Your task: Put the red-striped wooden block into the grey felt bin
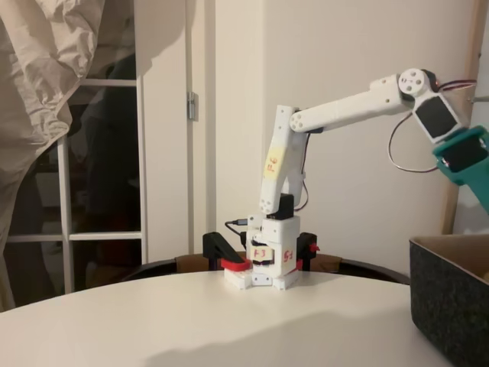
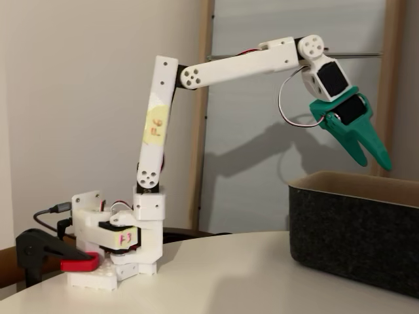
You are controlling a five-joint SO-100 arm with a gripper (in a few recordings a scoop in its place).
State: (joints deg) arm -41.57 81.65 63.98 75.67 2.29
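Observation:
The grey felt bin stands on the table at the right; a corner of the same bin with its tan lining shows at the right edge of the other fixed view. My teal gripper hangs just above the bin's rim, pointing down and to the right. Its fingers are slightly parted at the tips, with nothing visible between them. The gripper's teal body is cut off by the picture's edge. The red-striped wooden block is out of view, and the bin's inside is hidden by its walls.
The white arm's base is fixed to the round white table by a black-and-red clamp. A wall and a wooden frame stand behind. A pale cloth hangs at the upper left.

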